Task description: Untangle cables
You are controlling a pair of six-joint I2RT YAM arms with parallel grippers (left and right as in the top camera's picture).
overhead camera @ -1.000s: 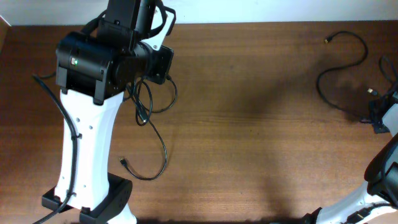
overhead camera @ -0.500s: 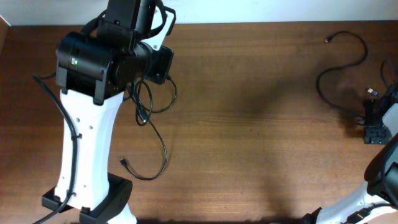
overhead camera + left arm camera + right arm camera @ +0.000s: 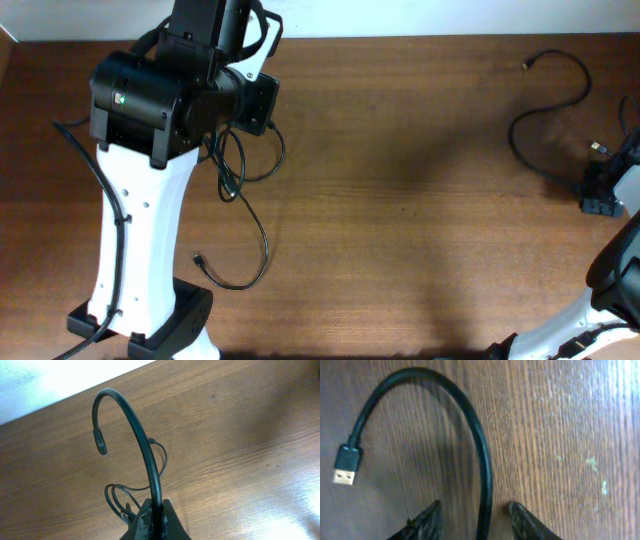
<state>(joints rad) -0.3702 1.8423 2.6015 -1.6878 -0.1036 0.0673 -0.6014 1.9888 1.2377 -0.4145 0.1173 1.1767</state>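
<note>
Two black cables lie apart on the wooden table. One cable [image 3: 250, 215] loops at the left under my left arm. My left gripper [image 3: 156, 516] is shut on this cable [image 3: 145, 450], whose end arcs up to a plug [image 3: 100, 442]. The other cable [image 3: 545, 110] curls at the far right. My right gripper [image 3: 600, 195] sits over its lower end. In the right wrist view my right gripper [image 3: 476, 512] is open, its fingers either side of that cable [image 3: 482, 470], not touching it. A USB plug [image 3: 345, 467] ends it.
The left arm's white base [image 3: 140, 260] stands at the front left. The table's back edge meets a white wall [image 3: 450, 15]. A second small plug [image 3: 525, 65] lies at the far right back.
My right gripper has shifted slightly at the right edge, down then back up a little, and is now open over the cable. The left arm has not moved.
</note>
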